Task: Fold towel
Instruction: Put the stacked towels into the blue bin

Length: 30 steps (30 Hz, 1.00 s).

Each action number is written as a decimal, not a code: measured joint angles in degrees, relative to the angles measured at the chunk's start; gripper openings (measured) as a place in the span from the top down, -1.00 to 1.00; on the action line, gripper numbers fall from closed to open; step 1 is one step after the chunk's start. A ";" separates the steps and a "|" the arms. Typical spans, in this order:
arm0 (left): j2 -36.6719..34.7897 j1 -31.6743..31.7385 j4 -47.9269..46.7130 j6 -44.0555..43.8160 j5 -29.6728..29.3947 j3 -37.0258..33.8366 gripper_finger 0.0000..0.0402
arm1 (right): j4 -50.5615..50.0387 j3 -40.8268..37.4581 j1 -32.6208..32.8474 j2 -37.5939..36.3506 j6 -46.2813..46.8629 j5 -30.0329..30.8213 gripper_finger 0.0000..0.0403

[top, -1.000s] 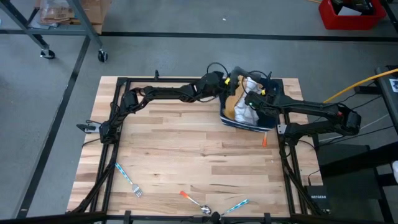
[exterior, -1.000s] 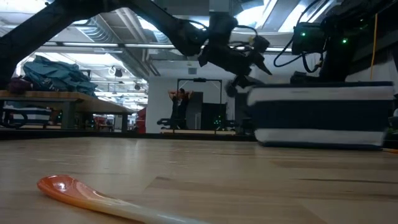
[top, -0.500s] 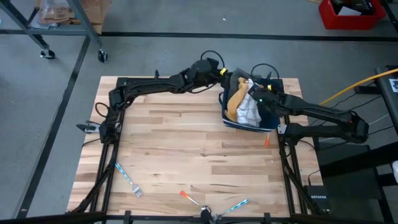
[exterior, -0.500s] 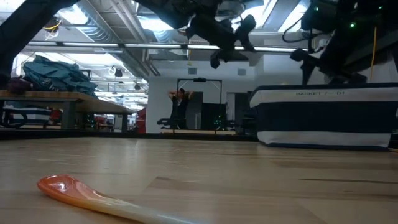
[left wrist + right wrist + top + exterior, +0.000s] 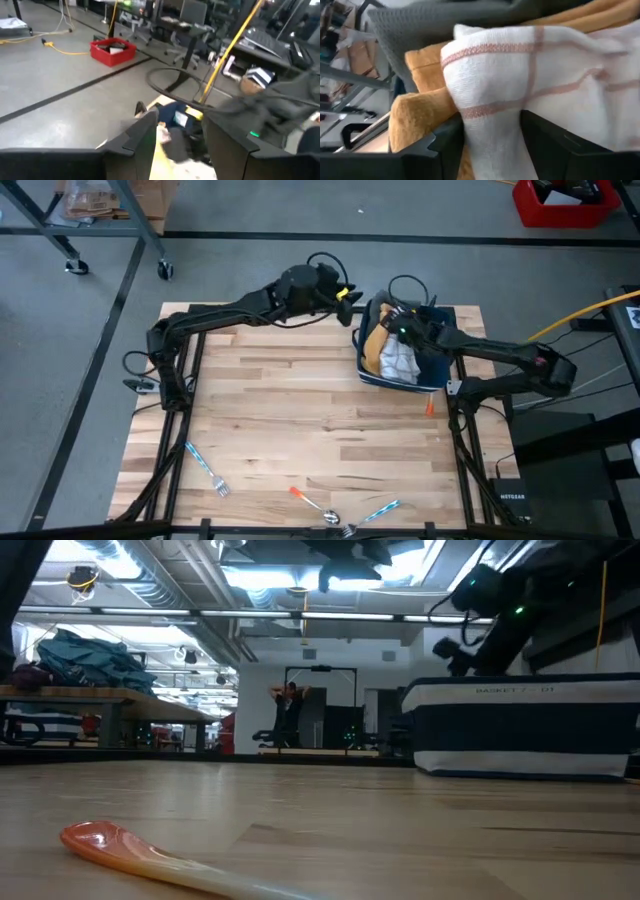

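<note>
At the far edge of the wooden table (image 5: 300, 420), toward one o'clock, we see a dark basket (image 5: 372, 373) heaped with cloth; a white towel (image 5: 399, 358) with thin red stripes lies on top, an orange towel (image 5: 374, 348) beside it at nine o'clock; the right gripper (image 5: 398, 328) reaches into the basket, its fingers (image 5: 445, 150) spread either side of a fold of the white towel, and we cannot tell whether they pinch it; the left gripper (image 5: 347, 293) hangs raised at the basket's ten o'clock, fingers (image 5: 142, 135) parted and empty.
</note>
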 joint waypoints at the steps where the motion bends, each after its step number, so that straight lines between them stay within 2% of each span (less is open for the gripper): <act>1: -0.80 -0.36 -1.58 0.28 0.00 0.00 0.24 | 2.61 0.00 -0.93 1.79 -0.77 -1.28 0.03; 7: -3.49 -2.73 -11.35 1.64 -0.02 0.00 0.24 | 14.82 0.09 -5.04 15.07 -2.07 -12.23 0.03; 11: -3.52 -4.34 -17.42 1.60 -0.09 0.00 0.24 | 17.09 0.34 -5.48 22.56 -0.67 -13.82 0.03; 15: -3.52 -5.49 -21.70 1.72 -0.28 0.00 0.24 | 18.83 0.48 -4.93 25.45 -0.65 -13.81 0.03; 21: -3.52 -5.88 -22.46 4.21 -0.85 0.00 0.24 | 21.30 -0.18 -4.68 21.35 -0.70 -14.55 0.03; 30: -3.52 -5.10 -22.60 4.63 -1.18 0.00 0.24 | 21.20 -0.13 -4.59 6.81 -2.16 -12.06 0.03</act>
